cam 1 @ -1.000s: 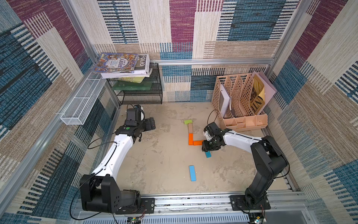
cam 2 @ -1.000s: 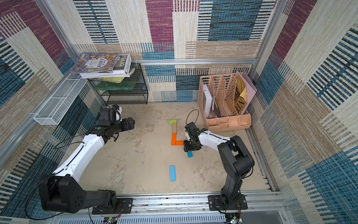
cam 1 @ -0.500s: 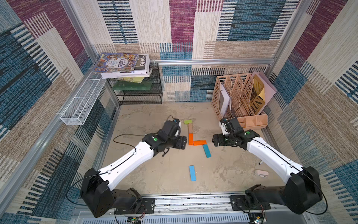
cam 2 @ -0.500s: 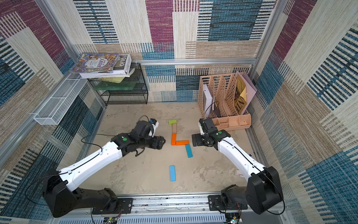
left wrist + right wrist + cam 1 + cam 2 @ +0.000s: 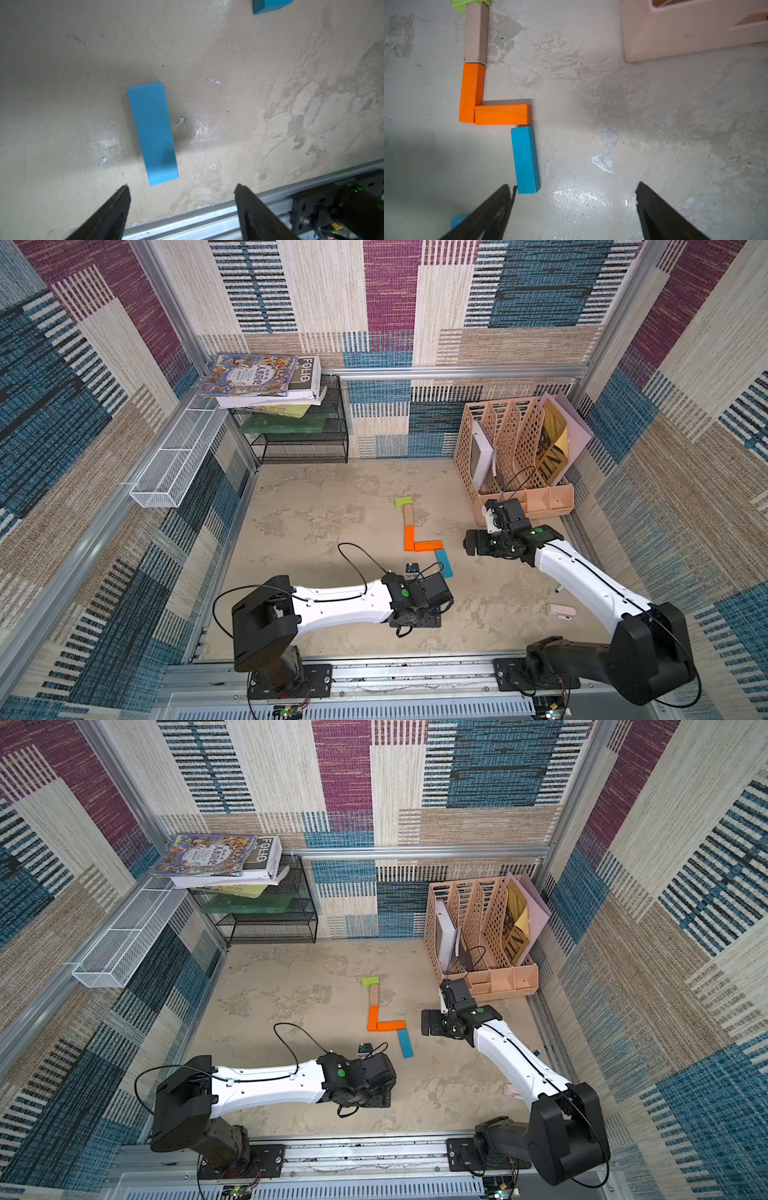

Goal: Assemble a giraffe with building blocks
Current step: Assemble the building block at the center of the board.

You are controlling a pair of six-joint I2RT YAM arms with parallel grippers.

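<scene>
left wrist view: left gripper [image 5: 181, 185], fingers spread and empty, hovers above a loose flat blue rectangular block [image 5: 152, 133]; right wrist view: right gripper [image 5: 573, 184], likewise spread, hangs beside the half-built multicoloured block giraffe [image 5: 501, 114].

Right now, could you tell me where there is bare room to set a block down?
Widest bare patch: between the black wire rack and the left arm. Another: between blue leg and small pink object. Crowded: between blue leg and right gripper; around loose blue block by left gripper.
</scene>
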